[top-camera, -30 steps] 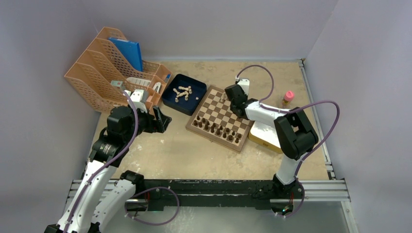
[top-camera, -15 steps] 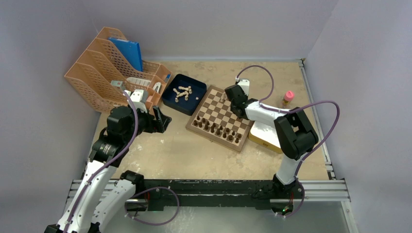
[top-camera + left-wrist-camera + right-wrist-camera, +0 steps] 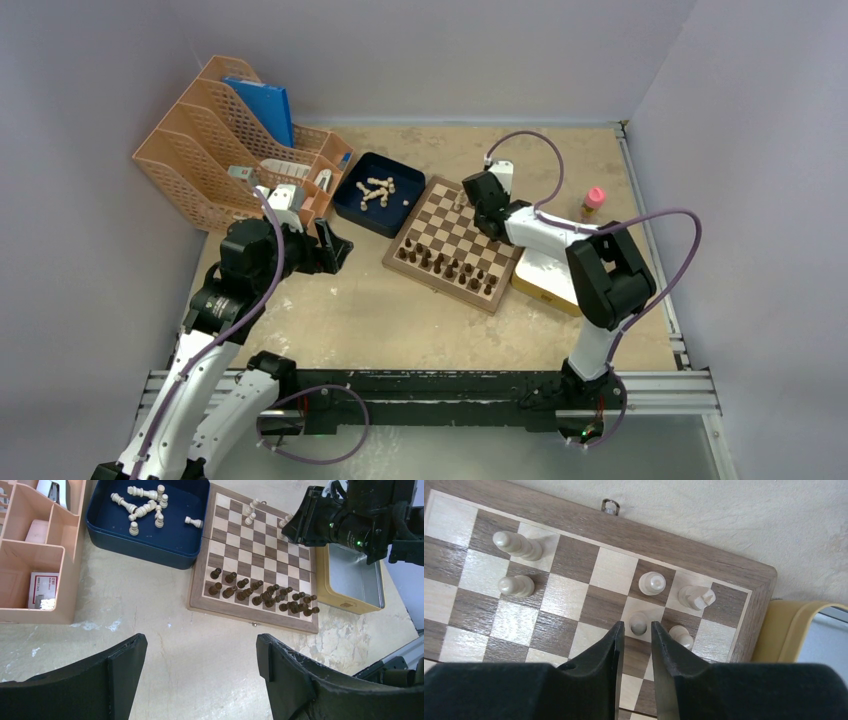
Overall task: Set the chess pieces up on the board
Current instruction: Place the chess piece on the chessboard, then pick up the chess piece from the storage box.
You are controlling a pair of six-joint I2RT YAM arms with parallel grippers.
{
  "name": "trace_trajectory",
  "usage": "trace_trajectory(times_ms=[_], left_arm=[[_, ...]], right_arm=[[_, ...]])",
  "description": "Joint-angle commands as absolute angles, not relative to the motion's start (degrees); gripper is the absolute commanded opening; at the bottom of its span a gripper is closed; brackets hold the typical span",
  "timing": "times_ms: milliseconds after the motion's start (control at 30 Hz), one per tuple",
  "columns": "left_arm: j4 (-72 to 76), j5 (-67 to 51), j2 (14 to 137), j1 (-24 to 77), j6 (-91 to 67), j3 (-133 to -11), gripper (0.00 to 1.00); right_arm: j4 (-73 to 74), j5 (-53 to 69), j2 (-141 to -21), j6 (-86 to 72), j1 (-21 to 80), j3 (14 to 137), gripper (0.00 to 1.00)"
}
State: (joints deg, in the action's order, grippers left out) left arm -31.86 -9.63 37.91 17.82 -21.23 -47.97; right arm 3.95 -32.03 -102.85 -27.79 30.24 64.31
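At the far left, inside the rack (image 3: 22, 555), the left wrist view caught a red-and-white card (image 3: 42, 591), its print too small to read. The left gripper (image 3: 200, 650) hung over bare table, jaws wide apart, nothing between them. Next came the tray (image 3: 145, 555), pale pieces (image 3: 145, 507) lying loose in it. Then the board (image 3: 260, 555), with dark pieces (image 3: 242, 584) in two rows along its near side. Only the right wrist view showed the board's far corner closely. There the right gripper (image 3: 637, 625) had its jaws narrowly apart, and a standing pawn (image 3: 639, 621) sat between the tips with a sliver of gap each side. Three more pale pieces stood close by. Rightmost sat the tin (image 3: 350, 580). From above, nothing had visibly shifted since a second before.
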Motion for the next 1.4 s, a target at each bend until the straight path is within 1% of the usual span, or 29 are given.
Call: trace_trajectory(times_ms=[0, 233, 300, 433, 567, 733, 867, 1033, 1200, 1367], left_arm=[[-29.5, -9.8, 37.4, 18.1, -20.4, -48.3, 0.80], [-29.4, -9.9, 37.5, 18.1, -20.4, -48.3, 0.80], [-29.3, -10.0, 37.6, 18.1, -20.3, -48.4, 0.80], [-29.3, -10.0, 37.5, 18.1, -20.2, -48.3, 0.80], [-29.4, -9.9, 37.7, 18.1, -20.2, -48.3, 0.80], [-29.6, -9.3, 37.7, 18.1, -20.3, -48.4, 0.80], [-29.8, -8.9, 38.0, 18.1, -20.3, -48.4, 0.80], [-29.7, -8.9, 37.7, 18.1, -20.5, -48.3, 0.80], [-29.8, -9.0, 38.4, 18.1, -20.3, -48.4, 0.80], [-29.8, -8.4, 37.7, 18.1, -20.4, -48.4, 0.80]], right_arm=[[5.8, -33.4, -98.6, -27.4, 30.0, 67.9, 0.30], [10.0, -32.6, -95.2, -27.5, 30.0, 72.3, 0.32], [9.2, -28.9, -94.4, -26.7, 30.1, 74.4, 0.33], [3.1, -20.1, -95.7, -23.7, 30.7, 78.5, 0.33], [2.3, -18.8, -101.6, -21.0, 34.5, 87.9, 0.33], [3.5, -19.4, -112.2, -18.1, 38.9, 100.8, 0.32], [2.9, -19.2, -119.8, -16.6, 40.5, 108.2, 0.32], [0.3, -18.9, -128.7, -15.8, 41.6, 113.8, 0.33], [0.5, -22.5, -136.1, -14.3, 42.6, 120.3, 0.33], [-4.8, -24.8, -138.9, -10.9, 42.6, 120.3, 0.35]])
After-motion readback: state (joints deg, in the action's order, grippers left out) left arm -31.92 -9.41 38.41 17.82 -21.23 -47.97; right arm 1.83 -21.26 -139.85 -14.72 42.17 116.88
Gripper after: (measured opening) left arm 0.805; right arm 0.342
